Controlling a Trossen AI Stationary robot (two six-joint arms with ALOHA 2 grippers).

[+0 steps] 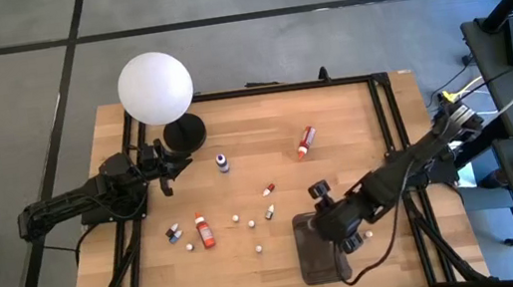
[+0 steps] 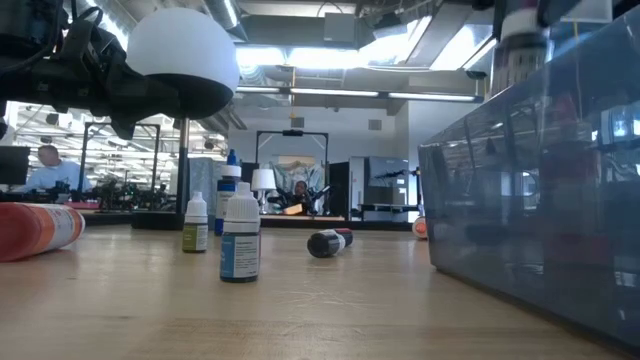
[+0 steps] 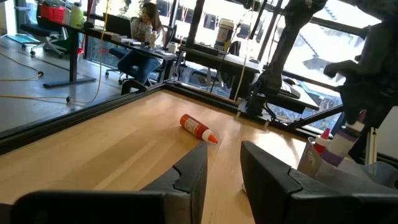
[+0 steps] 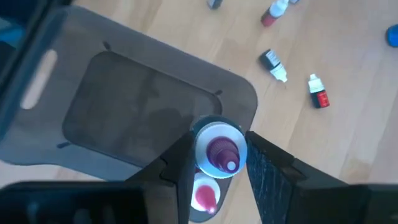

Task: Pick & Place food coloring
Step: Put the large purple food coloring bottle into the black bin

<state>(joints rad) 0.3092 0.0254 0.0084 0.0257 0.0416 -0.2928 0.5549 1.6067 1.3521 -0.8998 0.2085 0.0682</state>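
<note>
In the high view, a wooden counter (image 1: 269,162) is seen with a white globe lamp (image 1: 155,87) at its far left corner. The left gripper (image 1: 161,167) is held near the lamp base, well apart from the bottles. The right gripper (image 1: 334,228) is positioned over the dark grey tray (image 1: 316,266) at the near right. Food coloring bottles are scattered across the counter: a large red bottle (image 1: 305,141) lying toward the far right, a blue-capped bottle (image 1: 222,162) upright near the middle, and another red bottle (image 1: 204,230) lying at the near left among smaller ones.

In the low view, a white-capped dropper bottle (image 2: 240,238) is seen standing in front, a smaller one (image 2: 195,223) just behind it, and a dark bottle (image 2: 328,242) lying on its side. The tray wall (image 2: 540,210) fills the right.

In the left wrist view, the left fingers (image 3: 189,174) are shown a little apart with nothing between them; the large red bottle (image 3: 197,129) lies beyond.

In the right wrist view, a purple dropper bottle (image 4: 217,158) is pinched between the right fingers (image 4: 264,171), above the tray (image 4: 124,106). Two small bottles (image 4: 273,64) lie on the counter past the tray.
</note>
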